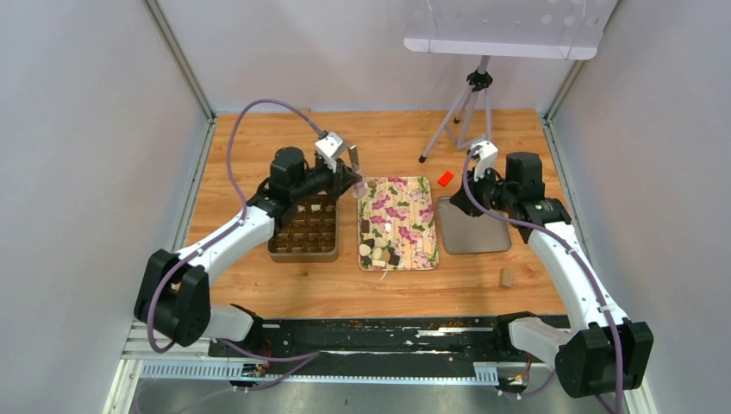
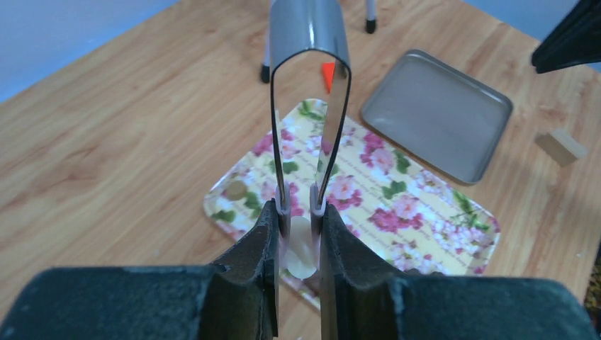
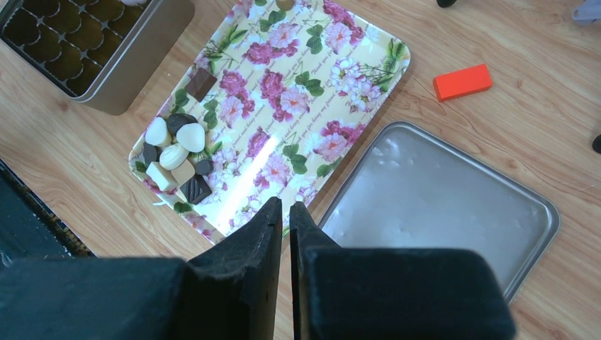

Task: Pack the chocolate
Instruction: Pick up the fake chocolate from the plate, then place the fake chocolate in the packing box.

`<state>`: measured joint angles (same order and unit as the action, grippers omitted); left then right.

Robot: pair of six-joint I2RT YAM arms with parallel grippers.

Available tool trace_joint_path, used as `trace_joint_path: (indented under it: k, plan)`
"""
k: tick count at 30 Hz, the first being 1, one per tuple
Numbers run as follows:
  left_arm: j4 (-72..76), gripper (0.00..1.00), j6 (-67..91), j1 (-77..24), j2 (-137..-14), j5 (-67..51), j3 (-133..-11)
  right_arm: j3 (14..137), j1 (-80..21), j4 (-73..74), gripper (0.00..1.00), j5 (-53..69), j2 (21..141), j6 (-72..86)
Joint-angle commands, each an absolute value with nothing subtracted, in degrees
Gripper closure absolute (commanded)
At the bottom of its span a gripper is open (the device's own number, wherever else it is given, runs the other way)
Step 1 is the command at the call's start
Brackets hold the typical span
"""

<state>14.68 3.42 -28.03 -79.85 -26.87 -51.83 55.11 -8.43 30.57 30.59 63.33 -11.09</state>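
The chocolate [image 1: 380, 249] lies as a small heap of dark, cream and tan pieces at the near left of a floral tray [image 1: 405, 203]; it also shows in the right wrist view [image 3: 177, 159]. My left gripper [image 2: 298, 209] is shut on a pair of metal tongs [image 2: 310, 49], whose tips pinch one cream-white round chocolate [image 2: 301, 251]. It hangs over the tray's far left corner, beside the gridded tin [image 1: 303, 228]. My right gripper [image 3: 285, 209] is shut with nothing in it, above the gap between the floral tray and a grey metal tray [image 3: 439, 205].
A red block [image 1: 445, 178] lies behind the grey tray [image 1: 472, 226]. A tan block [image 1: 508, 276] sits near the right arm. A tripod [image 1: 465, 112] stands at the back. One tan piece [image 2: 236, 190] lies alone at a corner of the floral tray.
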Motion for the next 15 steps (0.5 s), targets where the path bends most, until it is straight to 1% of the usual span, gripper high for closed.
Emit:
trace_joint_path:
  k: [1, 6, 11, 15]
  plan:
    - [11.0, 0.87, 0.1, -24.9, -75.0, -25.0, -49.0, 55.4, -8.2, 28.3, 0.89, 31.8, 62.7, -12.0]
    - [12.7, 0.86, -0.9, -24.0, -73.5, -23.1, -44.0, 55.7, -8.2, 28.4, 0.90, 32.3, 63.2, -12.0]
    - [11.7, 0.85, -0.9, -23.8, -72.5, -19.1, -43.2, 56.3, -8.2, 29.5, 0.90, 32.1, 63.1, -12.6]
    - [9.0, 0.85, -2.1, -22.7, -71.2, -18.3, -42.8, 55.8, -8.1, 29.7, 0.90, 31.7, 62.4, -12.8]
